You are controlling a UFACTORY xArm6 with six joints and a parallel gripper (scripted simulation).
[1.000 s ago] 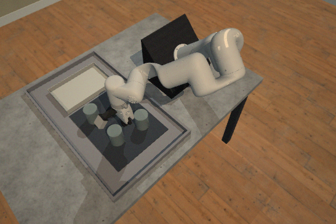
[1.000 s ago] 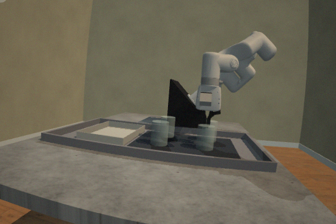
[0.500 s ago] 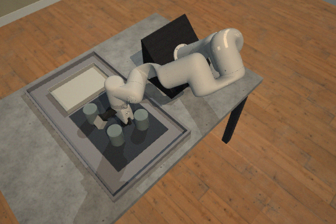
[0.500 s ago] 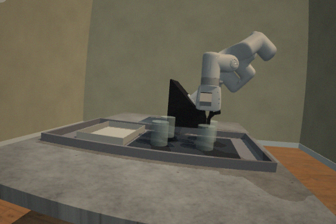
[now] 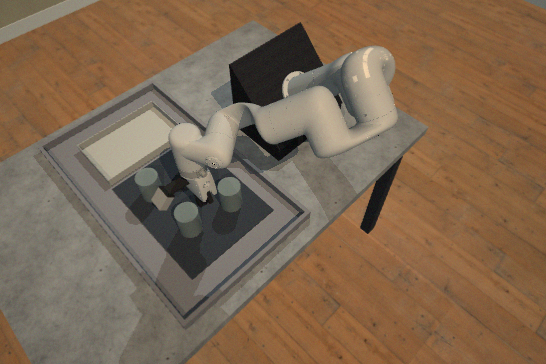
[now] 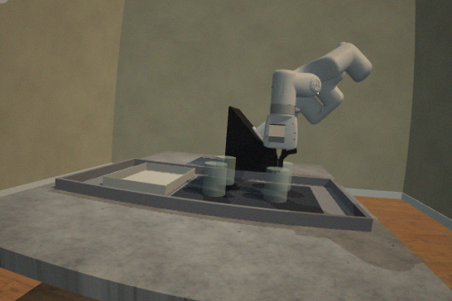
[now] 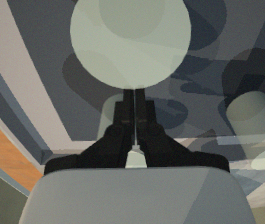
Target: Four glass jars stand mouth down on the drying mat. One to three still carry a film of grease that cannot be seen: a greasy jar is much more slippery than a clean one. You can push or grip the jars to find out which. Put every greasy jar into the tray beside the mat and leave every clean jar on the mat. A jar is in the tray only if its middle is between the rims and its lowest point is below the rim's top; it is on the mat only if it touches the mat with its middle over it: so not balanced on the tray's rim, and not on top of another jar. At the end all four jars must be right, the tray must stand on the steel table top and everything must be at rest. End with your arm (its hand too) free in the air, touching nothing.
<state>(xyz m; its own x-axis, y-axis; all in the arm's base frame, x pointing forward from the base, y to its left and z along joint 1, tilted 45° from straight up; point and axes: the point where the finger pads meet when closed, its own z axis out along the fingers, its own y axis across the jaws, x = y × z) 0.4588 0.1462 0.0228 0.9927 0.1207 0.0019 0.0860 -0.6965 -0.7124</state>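
Observation:
Four pale glass jars stand mouth down on the dark mat (image 5: 210, 249) (image 6: 306, 206) (image 7: 203, 63). My gripper (image 5: 207, 199) (image 6: 281, 155) (image 7: 135, 98) is shut on nothing and low between two of them. Its tips are right at the side of the near jar (image 5: 187, 216) (image 6: 276, 185) (image 7: 131, 30). A second jar (image 5: 230, 194) (image 6: 290, 169) stands behind the gripper. A third jar (image 5: 148, 183) (image 6: 215, 179) stands nearer the tray. The fourth jar (image 6: 231, 169) is hidden by the arm in the top view. The wrist view shows one more jar (image 7: 252, 112) to the right. The tray (image 5: 95, 170) (image 6: 137, 187) is empty.
Mat and tray lie inside a low grey frame (image 5: 250, 264) (image 6: 248, 214) on the steel table (image 5: 60, 274) (image 6: 165, 247). The arm's black base block (image 5: 270, 64) (image 6: 242, 144) stands behind the frame. The table's edge and the wooden floor are close beyond the frame's right side.

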